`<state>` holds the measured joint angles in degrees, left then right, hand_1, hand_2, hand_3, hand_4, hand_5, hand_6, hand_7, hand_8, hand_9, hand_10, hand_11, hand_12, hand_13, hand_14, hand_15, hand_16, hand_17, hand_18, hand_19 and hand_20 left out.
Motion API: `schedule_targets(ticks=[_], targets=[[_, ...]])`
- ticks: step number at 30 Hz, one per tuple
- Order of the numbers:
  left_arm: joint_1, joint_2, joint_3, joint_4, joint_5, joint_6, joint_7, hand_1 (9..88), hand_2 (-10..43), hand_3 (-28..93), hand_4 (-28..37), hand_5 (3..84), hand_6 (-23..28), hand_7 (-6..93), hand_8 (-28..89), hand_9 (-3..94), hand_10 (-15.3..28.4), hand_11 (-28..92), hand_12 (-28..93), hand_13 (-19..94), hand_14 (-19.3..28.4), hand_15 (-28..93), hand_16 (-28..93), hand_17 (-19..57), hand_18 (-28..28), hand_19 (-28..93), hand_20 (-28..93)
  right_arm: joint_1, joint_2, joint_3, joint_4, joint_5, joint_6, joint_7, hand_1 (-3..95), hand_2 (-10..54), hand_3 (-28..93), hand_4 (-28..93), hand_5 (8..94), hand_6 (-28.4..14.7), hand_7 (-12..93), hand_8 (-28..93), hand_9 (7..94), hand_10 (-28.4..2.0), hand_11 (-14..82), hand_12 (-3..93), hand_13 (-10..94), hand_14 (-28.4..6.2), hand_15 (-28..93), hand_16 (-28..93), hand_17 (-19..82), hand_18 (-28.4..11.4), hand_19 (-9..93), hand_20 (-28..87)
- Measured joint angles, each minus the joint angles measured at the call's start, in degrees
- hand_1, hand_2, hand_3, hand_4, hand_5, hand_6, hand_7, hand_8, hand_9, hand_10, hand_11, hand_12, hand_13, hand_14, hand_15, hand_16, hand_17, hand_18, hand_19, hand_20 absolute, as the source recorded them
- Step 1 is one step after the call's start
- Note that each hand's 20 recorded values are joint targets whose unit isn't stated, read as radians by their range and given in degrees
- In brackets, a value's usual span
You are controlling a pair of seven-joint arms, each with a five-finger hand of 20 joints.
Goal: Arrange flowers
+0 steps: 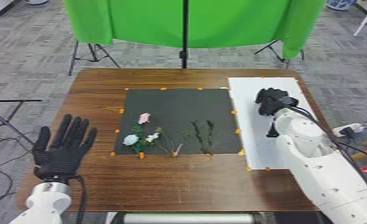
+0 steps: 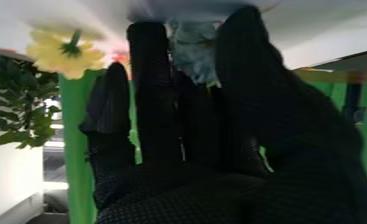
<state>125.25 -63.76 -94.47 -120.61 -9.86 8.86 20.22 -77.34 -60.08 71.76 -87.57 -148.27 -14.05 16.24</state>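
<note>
Good work here seems to call for the right black-gloved hand [image 1: 274, 101] to settle its thumb [image 2: 243, 50] and fingers [image 2: 148, 60] evenly on both sides of the crumpled blue-grey thing [image 2: 194, 47], perhaps a flower, and close softly, since petals or leaves would probably crush or slip under a hard squeeze. The yellow ruffled bloom [image 2: 66, 52], its green base turned to the right wrist view, lies close by the fingers, with a small reddish-orange bloom [image 2: 122, 57] just beside them; a slow, straight move would be wise, lest a knuckle drag either one along. As for the fingers, the long ones are nearly straight and a little apart, the thumb stands off from them, and the blue-grey thing shows between; whether they truly pinch it I cannot tell. The hand is over the white rectangular board [image 1: 258, 145] on the right of the brown wooden bench [image 1: 166, 187]. The left black-gloved hand [image 1: 60, 157] is held up at the bench's left side, fingers spread and holding nothing. On the dark square mat [image 1: 172, 104] are a pink bloom [image 1: 144, 118], a white round bloom [image 1: 131, 140] and a smaller white bloom [image 1: 153, 136] near it with green leaves, and thin dark green stems [image 1: 210, 135] lying apart from them.
</note>
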Motion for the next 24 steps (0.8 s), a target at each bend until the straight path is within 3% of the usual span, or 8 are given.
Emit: schedule_targets(ticks=[4, 11, 19, 24], targets=[[0.0, -0.05, 0.02, 0.0, -0.03, 0.0, 0.0, 28.9, 12.0, 75, -28.3, 46.9, 10.1, 11.5, -9, 41.1, 16.8, 19, 11, 30, 16.5, 36, -8, -7.1, 13.6, 36, 13, 0.3, -0.3, -0.3, 0.5, -0.1, 2.8, -0.3, 65.4, -9.5, 60, -28, 72.6, 2.7, 21, -4, 80.5, -8.6, 5.6, 27.8, 70, -5.1, 34, 39, 31, -20.0, 85, 41], [0.2, -0.06, -0.02, -0.03, -0.27, -0.02, 0.02, 28.9, 12.1, 75, -28.3, 47.0, 10.2, 11.4, -9, 41.3, 16.8, 19, 11, 30, 16.4, 36, -8, -7.1, 13.6, 36, 12, -1.5, 0.2, -1.5, -1.0, 0.7, 10.9, -0.8, 62.7, -9.5, 65, -28, 72.9, 2.5, 21, -4, 80.6, -9.0, 5.6, 28.7, 70, -5.3, 35, 39, 31, -20.1, 85, 41], [0.8, -0.06, -0.2, -0.25, -0.37, -0.04, 0.07, 28.8, 12.2, 75, -28.3, 47.0, 10.2, 11.4, -9, 41.2, 16.8, 19, 11, 30, 16.4, 36, -8, -7.2, 13.6, 36, 13, -2.5, 1.7, -6.0, -13.6, 4.9, 8.4, -3.2, 61.4, -9.5, 65, -28, 70.3, 2.4, 19, -7, 76.7, -9.8, 9.9, 24.3, 69, -5.6, 37, 38, 30, -20.4, 85, 41], [0.7, -0.03, -0.15, -0.25, -0.44, -0.04, -0.11, 28.8, 12.2, 75, -28.3, 47.0, 10.2, 11.4, -9, 41.2, 16.9, 19, 11, 30, 16.3, 36, -8, -7.1, 13.6, 36, 12, -0.7, -1.6, -10.1, -15.8, 5.7, 3.6, -8.3, 60.8, -9.5, 65, -28, 69.4, 2.5, 19, -9, 75.0, -10.0, 11.7, 22.1, 68, -5.7, 37, 37, 30, -20.6, 84, 40]])
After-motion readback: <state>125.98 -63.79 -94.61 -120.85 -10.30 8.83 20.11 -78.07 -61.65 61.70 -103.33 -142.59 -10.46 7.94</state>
